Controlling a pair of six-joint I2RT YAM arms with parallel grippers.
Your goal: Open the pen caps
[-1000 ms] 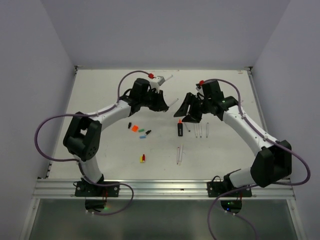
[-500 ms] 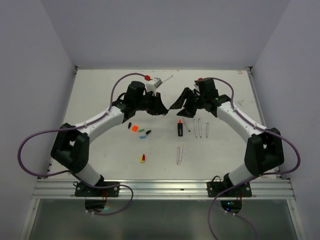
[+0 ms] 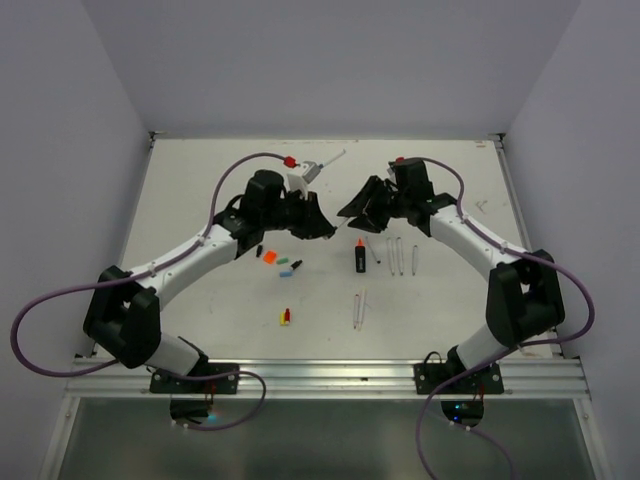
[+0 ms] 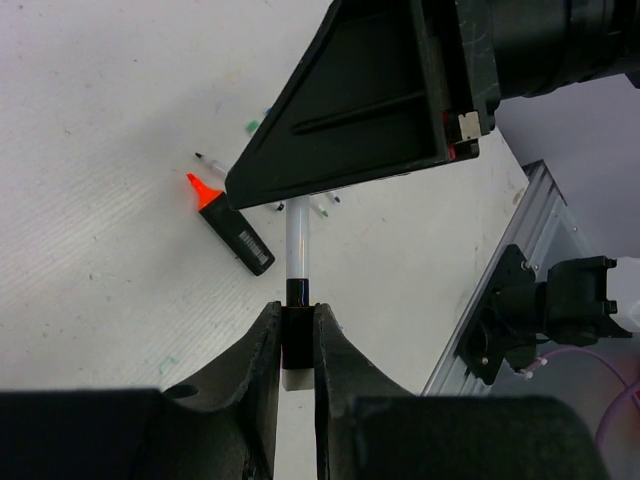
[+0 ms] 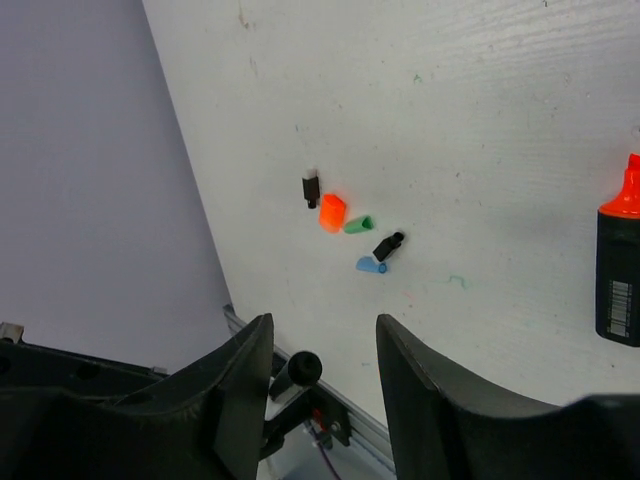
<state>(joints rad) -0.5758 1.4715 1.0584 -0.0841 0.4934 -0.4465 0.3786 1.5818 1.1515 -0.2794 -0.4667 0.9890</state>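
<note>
The left gripper [image 4: 297, 325] pinched a thin white pen [image 4: 297, 235] at its black band, while the right gripper [image 5: 322, 335] stood near it with fingers apart, holding nothing.

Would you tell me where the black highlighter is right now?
In the top view, the black highlighter lies right of centre, nearside of the right gripper, with thin pens to its right.

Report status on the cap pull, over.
Left gripper shut on thin white pen, black band. Right gripper open at its far end. Loose coloured plastic caps lie aside, nothing blocking.
</note>
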